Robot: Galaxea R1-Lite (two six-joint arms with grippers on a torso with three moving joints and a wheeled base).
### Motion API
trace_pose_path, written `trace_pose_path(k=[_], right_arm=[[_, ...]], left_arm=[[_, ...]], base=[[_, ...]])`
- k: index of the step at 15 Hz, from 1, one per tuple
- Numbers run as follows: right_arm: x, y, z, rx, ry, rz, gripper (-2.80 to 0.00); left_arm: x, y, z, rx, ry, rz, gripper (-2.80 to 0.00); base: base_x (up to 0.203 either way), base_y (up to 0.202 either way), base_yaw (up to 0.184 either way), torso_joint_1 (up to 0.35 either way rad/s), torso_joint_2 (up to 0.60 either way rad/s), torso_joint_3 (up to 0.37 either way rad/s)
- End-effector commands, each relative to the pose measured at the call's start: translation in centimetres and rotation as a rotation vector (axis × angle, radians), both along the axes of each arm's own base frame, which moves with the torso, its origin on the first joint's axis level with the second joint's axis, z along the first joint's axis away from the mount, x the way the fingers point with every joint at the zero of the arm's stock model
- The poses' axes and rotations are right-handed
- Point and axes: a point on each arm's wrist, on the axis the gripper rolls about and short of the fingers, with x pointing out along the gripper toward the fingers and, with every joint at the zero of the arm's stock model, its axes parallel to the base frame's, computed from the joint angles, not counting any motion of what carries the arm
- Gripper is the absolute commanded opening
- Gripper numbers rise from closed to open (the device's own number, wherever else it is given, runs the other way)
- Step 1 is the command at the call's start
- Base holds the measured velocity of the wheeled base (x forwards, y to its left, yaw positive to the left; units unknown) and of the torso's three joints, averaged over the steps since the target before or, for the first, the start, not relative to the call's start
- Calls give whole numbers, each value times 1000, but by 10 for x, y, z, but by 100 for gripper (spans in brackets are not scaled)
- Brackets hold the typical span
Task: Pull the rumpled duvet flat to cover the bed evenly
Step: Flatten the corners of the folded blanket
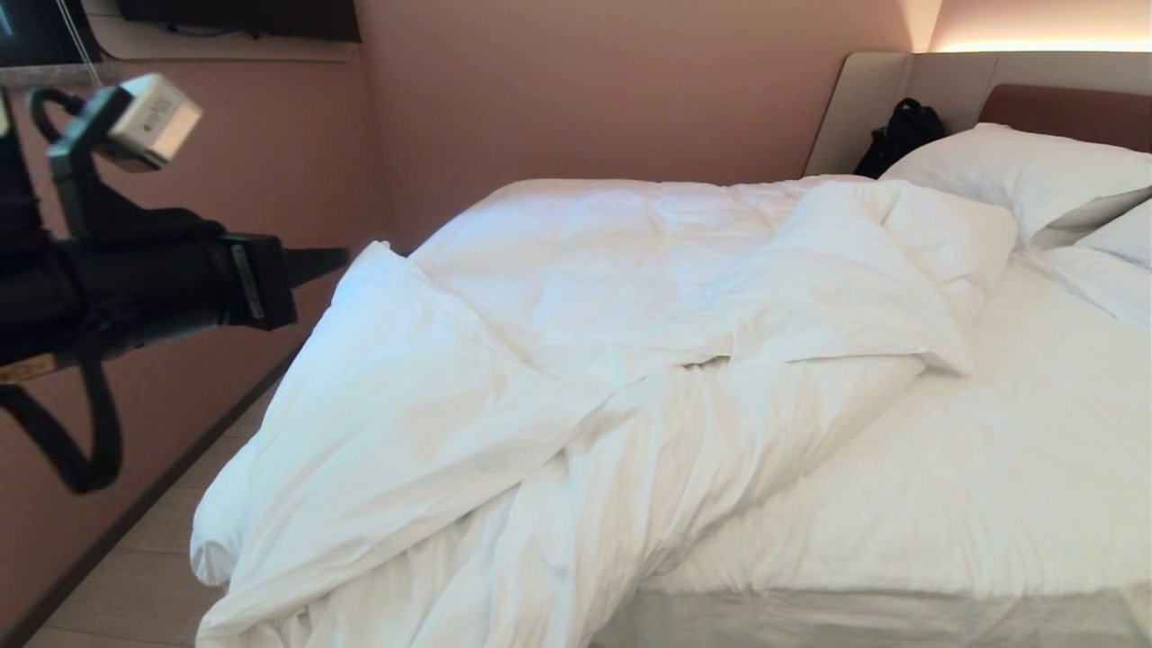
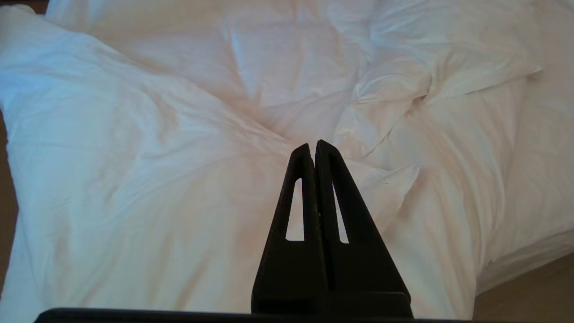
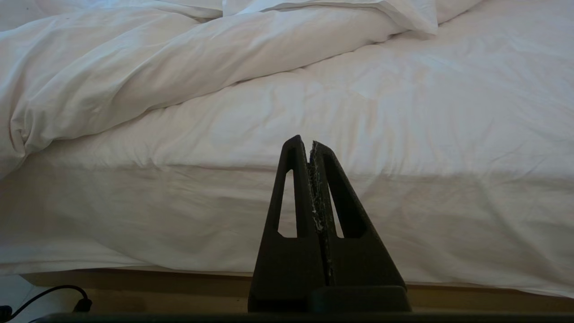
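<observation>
Duvet (image 1: 540, 360) lies rumpled on the bed (image 1: 990, 468), bunched toward the bed's left half and spilling over the left foot corner; its upper corner is folded back near the pillows (image 1: 1017, 180). Right half of the mattress shows only the fitted sheet (image 1: 1017, 450)

Left gripper (image 2: 312, 146): raised at the left side of the bed, jaws clenched tip to tip with nothing between them. Duvet spreads beneath and beyond the tips; whether the tips touch it cannot be told from the wrist view

Right gripper (image 3: 305, 142): low at the near long side of the bed, jaws clenched and empty, pointed at the sheeted mattress edge. Duvet's rolled edge lies well apart from these jaws, off to one side

Black bag (image 1: 900, 135) against the headboard surround
</observation>
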Motion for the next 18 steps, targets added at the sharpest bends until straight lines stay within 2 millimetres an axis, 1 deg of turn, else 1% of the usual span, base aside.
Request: trace_pose_path(k=[1,2,4,5,6,7,8,9,10,11,12,13,15,16,18], right_arm=[[0,0,0,0,2,2,-280],[0,0,0,0,2,1,-280],[0,0,0,0,2,2,-280],[0,0,0,0,2,2,-280],[0,0,0,0,2,0,-280],[0,0,0,0,0,1,-280],[0,0,0,0,2,0,-280],[0,0,0,0,1,1,-280],[0,0,0,0,2,0,-280],[0,0,0,0,2,0,-280],[0,0,0,0,1,0,-280],[0,0,0,0,0,2,-280],[0,0,0,0,1,0,-280],[0,0,0,0,1,0,-280],[0,0,0,0,0,0,-280]], left_arm=[[58,-12,-31,49,128,18,-280],[66,-13,-33,69,137,31,-280],[90,-22,-57,216,191,48,-280],[94,-25,-61,270,197,54,-280],[94,-27,-63,279,195,57,-280],[99,-40,-75,322,204,75,-280],[106,-59,-99,382,229,80,-280],[110,-72,-120,437,246,71,-280],[107,-83,-133,487,236,57,-280],[97,-91,-138,528,214,33,-280],[85,-98,-136,559,176,8,-280],[75,-102,-141,592,178,-25,-280],[71,-104,-150,656,177,-71,-280],[66,-104,-150,663,170,-104,-280],[57,-102,-141,650,146,-117,-280]], base=[[0,0,0,0,0,0],[0,0,0,0,0,0],[0,0,0,0,0,0],[0,0,0,0,0,0],[0,0,0,0,0,0],[0,0,0,0,0,0],[0,0,0,0,0,0],[0,0,0,0,0,0],[0,0,0,0,0,0],[0,0,0,0,0,0],[0,0,0,0,0,0],[0,0,0,0,0,0],[0,0,0,0,0,0],[0,0,0,0,0,0],[0,0,0,0,0,0]])
